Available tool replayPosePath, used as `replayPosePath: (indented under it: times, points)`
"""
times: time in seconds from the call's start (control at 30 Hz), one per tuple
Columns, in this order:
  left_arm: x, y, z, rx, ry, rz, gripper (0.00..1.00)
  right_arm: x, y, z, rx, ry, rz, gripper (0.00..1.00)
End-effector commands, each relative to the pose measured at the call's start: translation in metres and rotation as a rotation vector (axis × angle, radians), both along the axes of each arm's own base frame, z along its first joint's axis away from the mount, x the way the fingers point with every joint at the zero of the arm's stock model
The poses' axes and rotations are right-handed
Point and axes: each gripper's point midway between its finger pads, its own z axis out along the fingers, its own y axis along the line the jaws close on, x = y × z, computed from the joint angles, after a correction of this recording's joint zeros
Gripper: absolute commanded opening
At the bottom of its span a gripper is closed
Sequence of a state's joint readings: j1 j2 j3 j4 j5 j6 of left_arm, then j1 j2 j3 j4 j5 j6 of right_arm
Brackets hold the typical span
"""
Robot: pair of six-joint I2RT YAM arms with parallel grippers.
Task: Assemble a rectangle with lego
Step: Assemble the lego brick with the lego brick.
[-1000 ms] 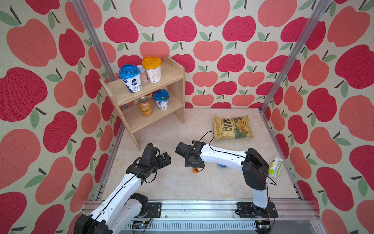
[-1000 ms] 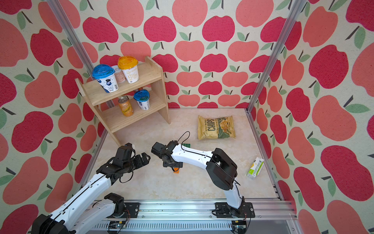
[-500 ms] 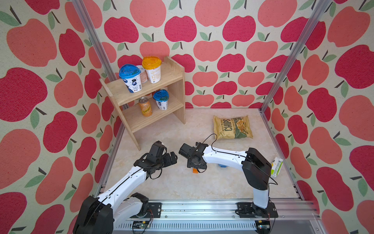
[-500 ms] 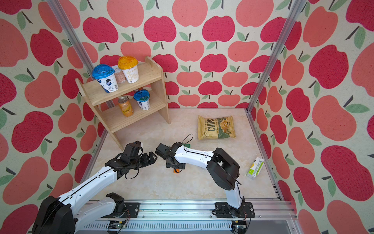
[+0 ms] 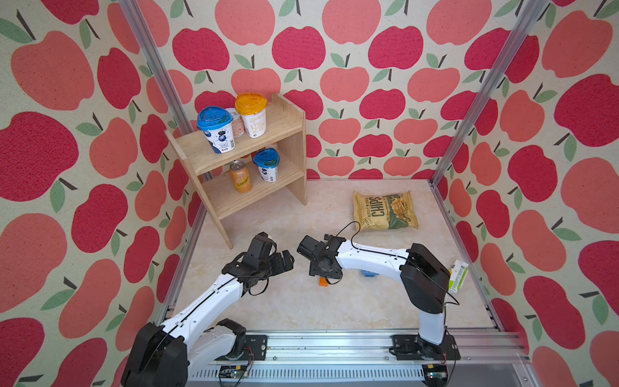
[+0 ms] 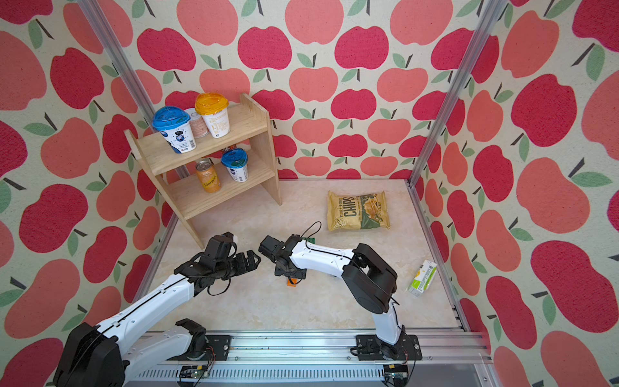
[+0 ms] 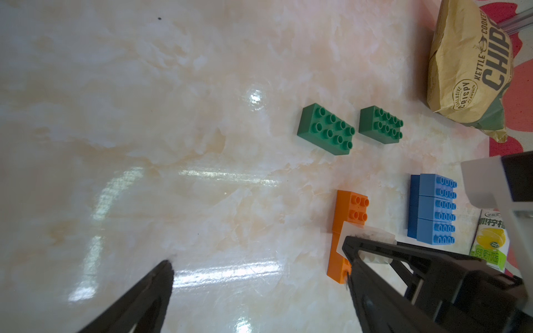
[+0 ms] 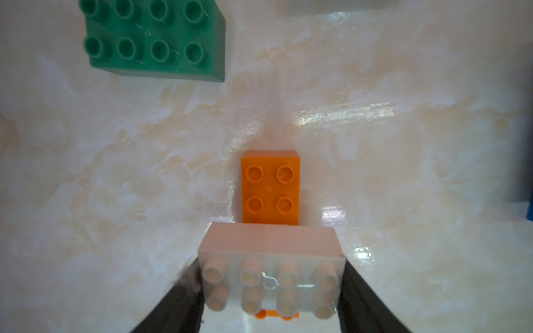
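Right wrist view: the right claw (image 8: 271, 284) pinches the white brick (image 8: 271, 245) by its two short ends. One of its black fingers (image 8: 184, 291) presses against each end, and the studs face the camera.

All positions below are given relative to the orange brick (image 8: 270, 187). It lies flat on the counter (image 8: 403, 173), studs up, with four studs exposed.

1. Position. The white brick is directly over the claw-side end of the orange brick. A strip of orange shows past the white brick's opposite edge, so orange runs beneath it. Whether that strip is the same piece or a second one cannot be determined.
2. Axis. The white brick's long axis crosses the orange line at a right angle and overhangs it about equally on both sides.
3. Contact. Whether the white brick is seated on the orange studs or only poised above them cannot be determined.
4. Coming move. This is probably a straight downward press. It depends on the two stud grids staying square and centred.
5. Nearer arm. The right arm is at the orange brick. The left claw (image 5: 286, 261) stands off to one side of it, apart, jaws spread wide and empty.

Left wrist view: a green brick (image 7: 326, 131) lies well apart from the orange brick. The blue bricks (image 7: 435, 207) lie near the orange brick, on the side away from the left claw.
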State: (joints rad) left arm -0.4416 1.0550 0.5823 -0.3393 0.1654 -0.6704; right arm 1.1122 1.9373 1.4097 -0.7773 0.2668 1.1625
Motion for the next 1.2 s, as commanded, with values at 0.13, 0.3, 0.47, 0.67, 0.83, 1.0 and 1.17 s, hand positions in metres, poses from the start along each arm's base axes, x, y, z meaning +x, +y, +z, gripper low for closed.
replayPosePath:
  times: [0.13,0.3,0.47,0.67,0.83,1.0,1.17]
  points:
    - [0.007,0.001,0.008,0.016,-0.020,0.013,0.97,-0.005,-0.007,-0.003,-0.003,0.031,-0.028,0.40]
    - [0.007,0.002,0.008,0.020,-0.019,0.018,0.97,-0.011,-0.009,-0.014,-0.013,0.075,-0.032,0.40]
    - [0.006,0.005,0.009,0.029,-0.024,0.027,0.97,-0.020,-0.018,-0.033,-0.059,0.151,-0.041,0.38]
    - [0.005,0.008,0.010,0.041,-0.029,0.037,0.97,-0.035,-0.039,-0.058,-0.176,0.251,-0.039,0.34]
    - [0.004,0.012,0.011,0.047,-0.036,0.049,0.97,-0.042,-0.050,-0.072,-0.255,0.287,-0.021,0.30]
    - [0.005,0.012,0.013,0.049,-0.041,0.045,0.98,-0.050,-0.049,-0.086,-0.263,0.339,-0.034,0.25]
    - [0.006,0.013,0.014,0.053,-0.042,0.047,0.97,-0.057,-0.052,-0.093,-0.261,0.370,-0.048,0.23]
